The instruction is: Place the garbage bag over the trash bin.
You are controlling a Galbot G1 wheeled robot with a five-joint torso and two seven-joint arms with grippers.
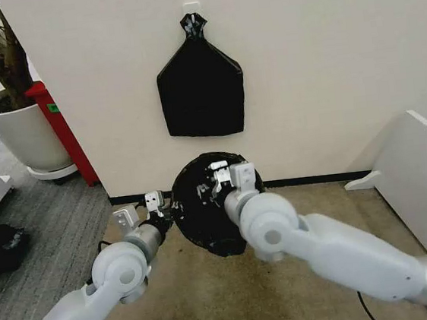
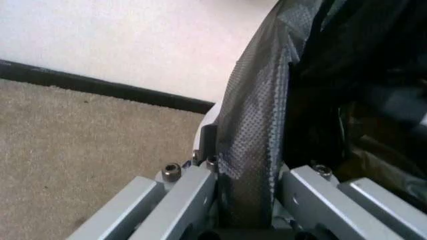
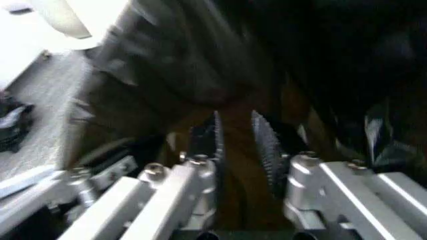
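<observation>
Pinching the garbage bag (image 1: 203, 207) at its left rim with my left gripper (image 1: 155, 204), my right gripper (image 1: 219, 176) narrowly parted inside its mouth, bag draped on the trash bin against the wall.

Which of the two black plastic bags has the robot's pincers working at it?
The garbage bag on the floor by the wall, spread over the trash bin. The left pincer pinches its edge and the right pincer reaches into it. The knotted bundle hangs untouched above.
</observation>
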